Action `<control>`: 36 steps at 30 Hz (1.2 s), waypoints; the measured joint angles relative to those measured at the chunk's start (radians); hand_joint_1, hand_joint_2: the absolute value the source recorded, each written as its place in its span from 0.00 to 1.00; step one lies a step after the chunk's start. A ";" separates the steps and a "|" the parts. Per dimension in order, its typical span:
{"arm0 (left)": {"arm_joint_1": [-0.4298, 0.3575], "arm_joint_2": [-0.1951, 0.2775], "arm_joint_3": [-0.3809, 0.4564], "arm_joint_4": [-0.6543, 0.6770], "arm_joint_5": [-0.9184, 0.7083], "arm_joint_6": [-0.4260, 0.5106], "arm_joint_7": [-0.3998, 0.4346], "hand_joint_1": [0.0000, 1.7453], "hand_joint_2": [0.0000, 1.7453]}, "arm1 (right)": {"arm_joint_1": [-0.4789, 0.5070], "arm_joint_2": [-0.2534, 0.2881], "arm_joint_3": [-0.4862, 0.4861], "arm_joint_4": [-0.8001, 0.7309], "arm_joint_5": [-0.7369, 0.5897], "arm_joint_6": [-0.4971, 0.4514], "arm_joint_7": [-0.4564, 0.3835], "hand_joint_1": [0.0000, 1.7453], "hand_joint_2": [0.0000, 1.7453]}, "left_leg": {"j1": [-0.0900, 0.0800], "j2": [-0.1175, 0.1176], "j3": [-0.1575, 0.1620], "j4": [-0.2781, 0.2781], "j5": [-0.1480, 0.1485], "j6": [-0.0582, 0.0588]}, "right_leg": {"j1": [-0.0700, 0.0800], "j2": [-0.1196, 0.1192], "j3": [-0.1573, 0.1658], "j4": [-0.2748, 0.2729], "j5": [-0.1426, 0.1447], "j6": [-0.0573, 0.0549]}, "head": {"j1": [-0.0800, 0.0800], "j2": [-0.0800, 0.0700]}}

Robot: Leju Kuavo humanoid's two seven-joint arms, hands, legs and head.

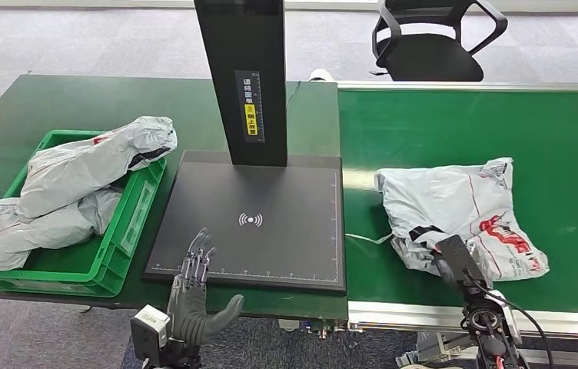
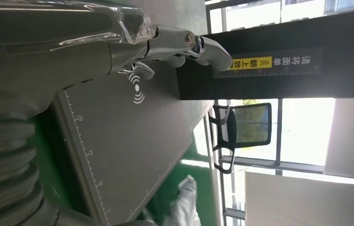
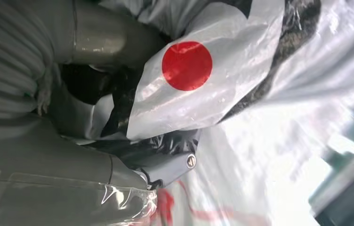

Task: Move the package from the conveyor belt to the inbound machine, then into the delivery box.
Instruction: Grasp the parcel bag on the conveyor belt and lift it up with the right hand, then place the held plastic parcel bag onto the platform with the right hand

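A grey plastic package [image 1: 463,204] with red print lies on the green conveyor belt [image 1: 563,138], right of the inbound machine's black plate [image 1: 270,231]. My right hand [image 1: 451,257] is at the package's near edge. In the right wrist view my right hand [image 3: 71,155] grips a fold of the package [image 3: 189,89], which carries a red dot, between thumb and fingers. My left hand [image 1: 194,296] hovers over the plate's near left corner, fingers spread and holding nothing. The left wrist view shows its fingers [image 2: 180,44] stretched above the plate [image 2: 128,136].
A green delivery box [image 1: 128,223] at the left holds other grey bags [image 1: 78,177], one draped over its rim. The machine's black column [image 1: 244,77] rises from the plate's far edge. A black office chair [image 1: 428,38] stands beyond the belt.
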 joint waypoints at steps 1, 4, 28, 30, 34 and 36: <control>0.004 0.000 0.000 0.000 -0.001 0.004 -0.003 0.00 1.00 | 0.003 0.014 -0.016 -0.030 -0.055 -0.027 -0.041 1.00 1.00 | 0.000 0.000 -0.001 0.000 0.000 0.000 | 0.000 0.000 -0.001 0.000 0.000 0.000 | 0.000 0.000; 0.013 -0.001 0.000 0.000 -0.004 0.015 -0.011 0.00 1.00 | 0.033 0.062 -0.075 -0.172 -0.293 -0.054 -0.147 1.00 1.00 | 0.000 -0.001 -0.002 0.000 0.000 0.000 | 0.000 -0.001 -0.002 0.000 0.000 0.000 | 0.000 0.000; -0.021 -0.006 0.011 0.039 -0.010 0.007 -0.029 0.00 1.00 | 0.135 0.264 0.022 -0.787 -0.574 0.315 -0.199 1.00 1.00 | 0.000 0.001 -0.003 0.000 0.000 0.000 | 0.000 0.000 -0.003 0.000 0.000 0.000 | 0.000 0.000; -0.043 -0.008 0.009 0.057 -0.016 -0.004 -0.030 0.00 1.00 | 0.053 0.249 0.071 -0.691 -0.591 0.350 -0.184 1.00 1.00 | 0.000 0.001 -0.002 0.000 0.001 0.001 | 0.000 0.000 -0.002 0.000 0.001 0.000 | 0.000 0.000; -0.074 -0.009 0.008 0.083 -0.020 -0.012 -0.031 0.00 1.00 | -0.111 0.228 0.140 -0.476 -0.572 0.362 -0.161 1.00 1.00 | 0.000 0.001 -0.003 0.000 0.003 0.001 | 0.000 0.000 -0.002 0.000 0.002 0.000 | 0.000 0.000; -0.086 -0.009 0.007 0.093 -0.025 -0.012 -0.031 0.00 1.00 | -0.191 0.225 0.173 -0.362 -0.526 0.346 -0.139 1.00 1.00 | 0.000 0.001 -0.003 0.000 0.003 0.001 | 0.000 0.000 -0.003 0.001 0.003 -0.001 | 0.000 0.000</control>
